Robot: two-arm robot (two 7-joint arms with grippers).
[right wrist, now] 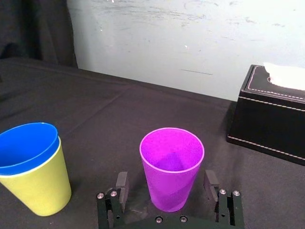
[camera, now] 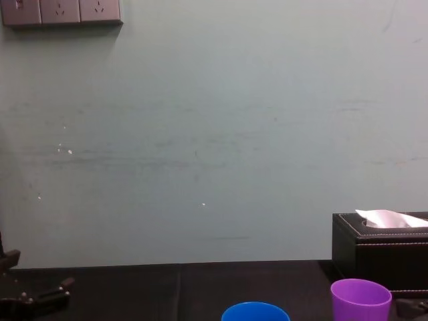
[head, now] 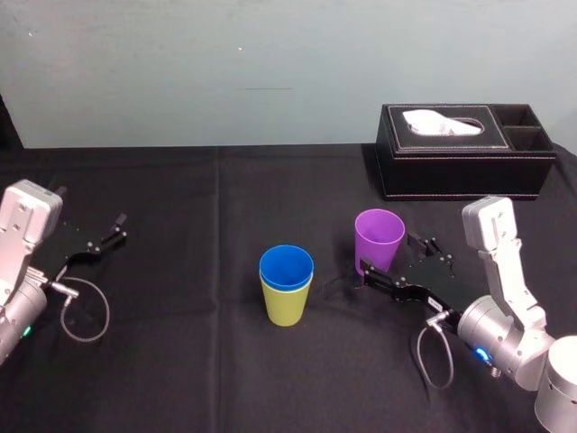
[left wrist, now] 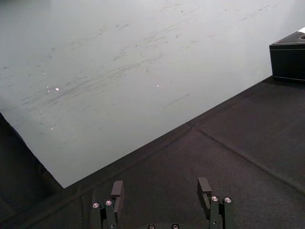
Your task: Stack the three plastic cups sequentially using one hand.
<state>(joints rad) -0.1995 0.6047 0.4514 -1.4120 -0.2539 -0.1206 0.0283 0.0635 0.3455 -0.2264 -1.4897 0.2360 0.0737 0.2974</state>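
Observation:
The blue cup (head: 287,267) sits nested inside the yellow-green cup (head: 287,302) at the table's middle; both also show in the right wrist view, blue (right wrist: 26,148) in yellow-green (right wrist: 40,188). The purple cup (head: 379,236) stands upright to their right. My right gripper (head: 389,254) is low on the table, open, with one finger on each side of the purple cup (right wrist: 171,167). A small gap shows between each finger (right wrist: 121,183) and the cup wall. My left gripper (head: 104,236) rests parked at the far left, open (left wrist: 161,188) and holding nothing.
A black tissue box (head: 464,149) with white tissue stands at the back right, behind the purple cup. A black cloth (head: 198,361) covers the table. A pale wall (camera: 214,134) rises behind the far edge. Cables loop beside both wrists.

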